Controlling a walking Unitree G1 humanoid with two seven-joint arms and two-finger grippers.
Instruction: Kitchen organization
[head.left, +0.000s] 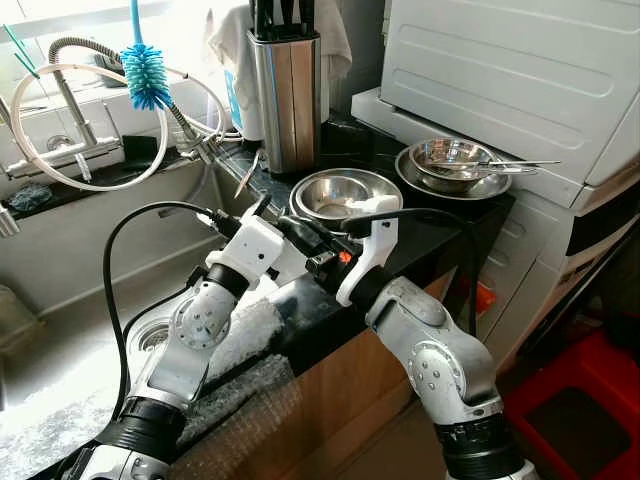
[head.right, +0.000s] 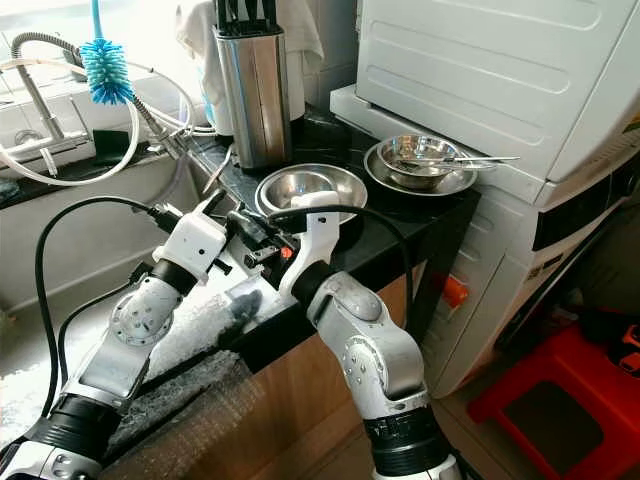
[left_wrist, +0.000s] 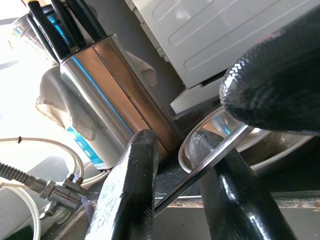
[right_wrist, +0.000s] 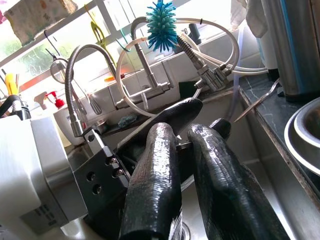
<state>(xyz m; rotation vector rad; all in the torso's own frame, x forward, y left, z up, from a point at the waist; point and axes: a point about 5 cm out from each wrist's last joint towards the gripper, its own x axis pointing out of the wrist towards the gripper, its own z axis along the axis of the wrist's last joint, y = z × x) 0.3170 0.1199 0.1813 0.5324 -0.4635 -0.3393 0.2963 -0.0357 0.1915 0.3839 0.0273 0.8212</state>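
Observation:
Both arms meet over the front edge of the black counter (head.left: 440, 225), just before a large steel bowl (head.left: 345, 190). My left gripper (left_wrist: 172, 145) is open around a thin metal utensil (left_wrist: 220, 150), whose handle runs slanting between its two black fingers. My right gripper (right_wrist: 182, 135) faces it from the other side, fingers nearly together with a small silver piece of the same utensil between them. In the eye views the two grippers touch near the left gripper (head.left: 305, 238) and right gripper (head.left: 325, 250). The utensil's end is hidden there.
A steel knife block (head.left: 288, 95) stands behind the bowl. A plate holding a smaller bowl and utensils (head.left: 450, 165) sits by the white appliance (head.left: 520, 80). The sink (head.left: 80, 260), faucet (head.left: 70, 90) and blue bottle brush (head.left: 147, 75) lie left. A red stool (head.left: 590, 400) stands on the floor right.

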